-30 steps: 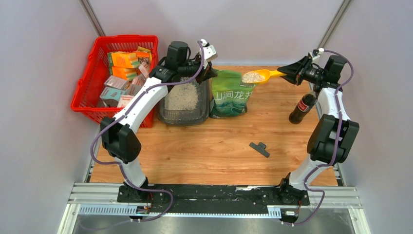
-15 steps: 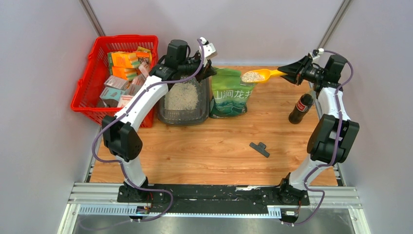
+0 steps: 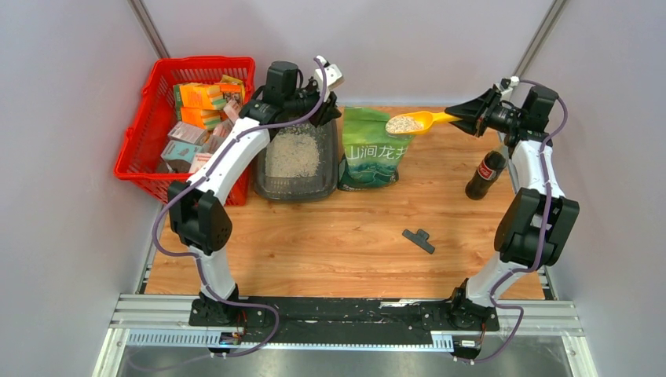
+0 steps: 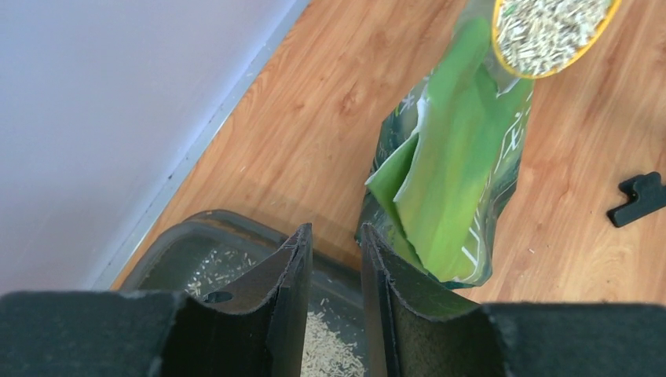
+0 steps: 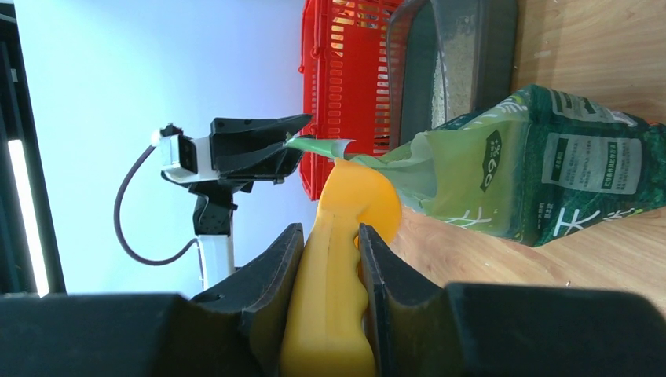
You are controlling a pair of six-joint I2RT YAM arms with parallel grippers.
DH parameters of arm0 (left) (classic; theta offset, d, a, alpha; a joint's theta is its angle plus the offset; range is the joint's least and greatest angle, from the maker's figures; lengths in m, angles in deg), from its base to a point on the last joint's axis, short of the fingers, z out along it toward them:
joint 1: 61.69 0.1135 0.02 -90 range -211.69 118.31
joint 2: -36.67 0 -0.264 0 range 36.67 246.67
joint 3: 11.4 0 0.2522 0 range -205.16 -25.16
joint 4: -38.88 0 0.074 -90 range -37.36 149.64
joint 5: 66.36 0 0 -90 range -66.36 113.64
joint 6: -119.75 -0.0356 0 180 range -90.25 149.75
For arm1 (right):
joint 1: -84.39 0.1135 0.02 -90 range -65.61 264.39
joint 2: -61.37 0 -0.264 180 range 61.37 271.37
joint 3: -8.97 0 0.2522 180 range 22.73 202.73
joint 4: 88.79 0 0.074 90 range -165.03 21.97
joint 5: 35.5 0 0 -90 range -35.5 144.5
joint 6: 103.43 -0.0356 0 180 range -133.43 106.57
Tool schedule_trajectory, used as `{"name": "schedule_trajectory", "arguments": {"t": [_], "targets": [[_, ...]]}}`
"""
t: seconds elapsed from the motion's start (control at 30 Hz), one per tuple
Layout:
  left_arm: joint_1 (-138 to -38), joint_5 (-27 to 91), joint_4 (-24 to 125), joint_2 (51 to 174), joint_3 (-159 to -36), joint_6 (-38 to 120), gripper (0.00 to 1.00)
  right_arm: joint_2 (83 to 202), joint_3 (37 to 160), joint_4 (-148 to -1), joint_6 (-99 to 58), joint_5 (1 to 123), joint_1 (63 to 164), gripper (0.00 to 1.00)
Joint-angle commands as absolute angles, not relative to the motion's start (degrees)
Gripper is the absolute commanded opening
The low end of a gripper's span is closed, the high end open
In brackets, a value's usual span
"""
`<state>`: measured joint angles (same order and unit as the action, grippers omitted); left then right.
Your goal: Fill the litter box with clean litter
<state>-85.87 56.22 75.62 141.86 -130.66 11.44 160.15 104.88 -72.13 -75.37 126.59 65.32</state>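
Two fingers of the left gripper (image 4: 334, 232) are standing slightly apart, with nothing lying in the gap between them. Directly beneath their tips the litter box (image 4: 169, 250) is sitting, with clean litter (image 4: 334, 353) lying thinly over its floor. Just beside one finger, a green bag (image 4: 451, 196) is gaping open. The right gripper (image 5: 330, 228) is pinching the handle of a yellow scoop (image 5: 361, 203). The scoop is carrying a heap of the same granules out ahead of the fingertips, over the bag's upper end.

Left arm stretched forward, left gripper (image 4: 334, 232) parted, right arm raised, right gripper (image 5: 329, 230) clamping yellow scoop (image 3: 424, 120)
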Motion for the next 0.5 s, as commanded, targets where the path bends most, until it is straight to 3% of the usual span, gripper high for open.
{"name": "schedule_trajectory", "arguments": {"t": [0.0,0.47], "targets": [[-85.24,54.93,76.8,141.96,-132.74,10.59,0.37,156.65,106.4,-73.44,-77.68,129.03,65.5,0.0],[-83.66,51.86,80.23,137.4,-127.82,4.44,0.38,154.98,103.77,-74.58,-81.2,129.03,68.13,0.0]]}}
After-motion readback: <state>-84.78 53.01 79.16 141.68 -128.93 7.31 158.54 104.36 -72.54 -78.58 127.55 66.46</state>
